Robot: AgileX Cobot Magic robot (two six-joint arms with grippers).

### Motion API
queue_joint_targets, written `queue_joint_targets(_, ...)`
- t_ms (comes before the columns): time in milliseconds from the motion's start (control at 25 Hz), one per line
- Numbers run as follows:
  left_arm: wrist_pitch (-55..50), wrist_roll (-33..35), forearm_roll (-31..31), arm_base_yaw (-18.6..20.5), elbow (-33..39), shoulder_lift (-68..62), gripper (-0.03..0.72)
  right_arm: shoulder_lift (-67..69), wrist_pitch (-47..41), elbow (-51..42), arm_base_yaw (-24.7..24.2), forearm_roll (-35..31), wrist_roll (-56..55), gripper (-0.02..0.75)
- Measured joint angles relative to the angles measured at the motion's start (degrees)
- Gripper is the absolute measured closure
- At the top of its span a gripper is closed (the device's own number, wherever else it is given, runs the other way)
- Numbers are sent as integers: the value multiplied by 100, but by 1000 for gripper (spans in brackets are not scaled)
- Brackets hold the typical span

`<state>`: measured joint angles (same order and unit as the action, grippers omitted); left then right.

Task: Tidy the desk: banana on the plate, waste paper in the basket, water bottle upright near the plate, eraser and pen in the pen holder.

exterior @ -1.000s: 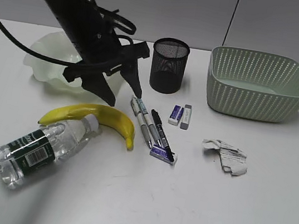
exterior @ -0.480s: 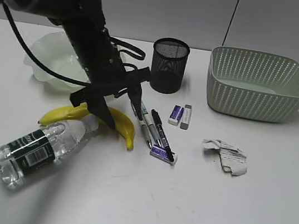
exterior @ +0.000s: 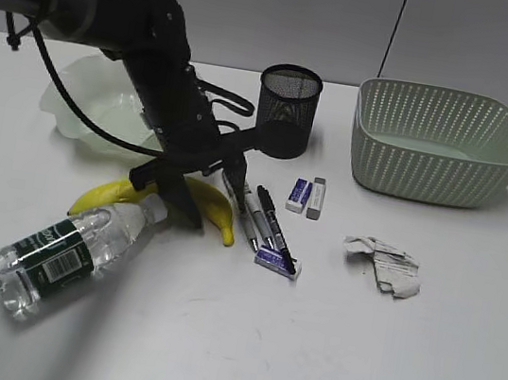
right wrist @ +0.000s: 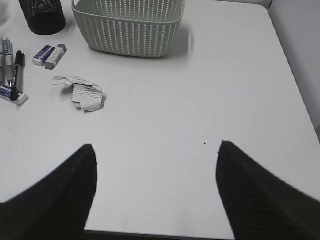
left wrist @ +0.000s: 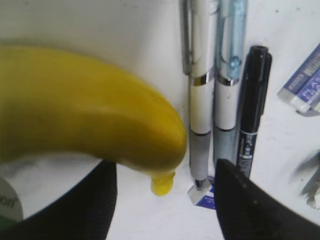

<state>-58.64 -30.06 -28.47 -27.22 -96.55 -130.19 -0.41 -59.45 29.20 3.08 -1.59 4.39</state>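
A white table (exterior: 325,354) stands before a grey wall. Exterior view: the left gripper (exterior: 207,195) reaches down over the banana (exterior: 217,211), jaws apart and straddling its right end. The water bottle (exterior: 73,249) lies on its side at front left, its cap near the banana. The plate (exterior: 81,97) sits at rear left, the pen holder (exterior: 288,111) at rear centre, the basket (exterior: 438,143) at rear right. Three pens (exterior: 264,218) lie just right of the banana, with one eraser (exterior: 275,260) at their tips and two erasers (exterior: 307,196) nearer the pen holder. The waste paper (exterior: 384,265) lies in front of the basket.

Left wrist view: the banana's tip sits between the spread jaws, pens alongside.

Right wrist view: the right gripper (right wrist: 155,185) hovers over bare table, jaws wide apart, empty; the waste paper and basket lie ahead.
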Motion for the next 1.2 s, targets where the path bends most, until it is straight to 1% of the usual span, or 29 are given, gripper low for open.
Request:
queue_joint_targets(280, -5, -63, 24, 0, 0, -124, 239, 0, 0, 0, 0, 0, 0, 155)
queue_joint_targets(360, 79, -67, 24, 0, 0, -124, 274, 0, 0, 0, 0, 0, 0, 155)
queue_joint_targets(520, 168, -74, 24, 0, 0, -124, 373, 0, 0, 0, 0, 0, 0, 155)
queue_joint_targets(720, 166, -83, 24, 0, 0, -124, 454, 0, 0, 0, 0, 0, 6, 155)
queue_joint_targets(1000, 185, -83, -26, 0, 0, -124, 458, 0, 0, 0, 0, 0, 2, 155)
queue_joint_targets(1200, 238, -87, -249, 0, 0, -124, 459, 0, 0, 0, 0, 0, 2, 155)
